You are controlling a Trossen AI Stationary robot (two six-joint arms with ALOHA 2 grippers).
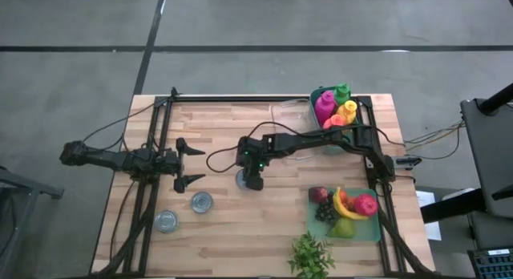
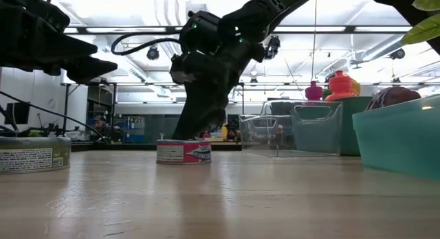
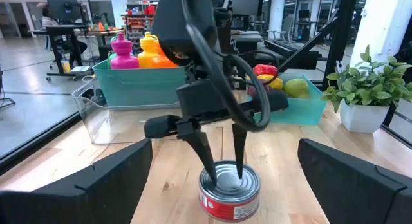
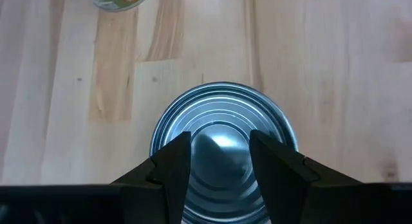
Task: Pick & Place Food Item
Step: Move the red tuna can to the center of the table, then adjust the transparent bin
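Light wood-plank table (image 1: 264, 231), centre of frame. On it: red-label can (image 1: 242, 178) mid-table, 2 more cans (image 1: 201, 202) (image 1: 166, 222) lower left, clear bin (image 1: 290, 115) + teal bottle bin (image 1: 319, 119) top right, teal fruit tray (image 1: 377, 228) lower right, small potted plant (image 1: 311, 256) btm edge.

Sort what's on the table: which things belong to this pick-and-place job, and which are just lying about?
In the job:
- red-labelled can
- right end effector, fingertips down at the can's lid
- clear bin, possibly the drop spot

Lying about:
- two other cans
- fruit tray
- bottle bin
- plant
- left end effector, open, waiting
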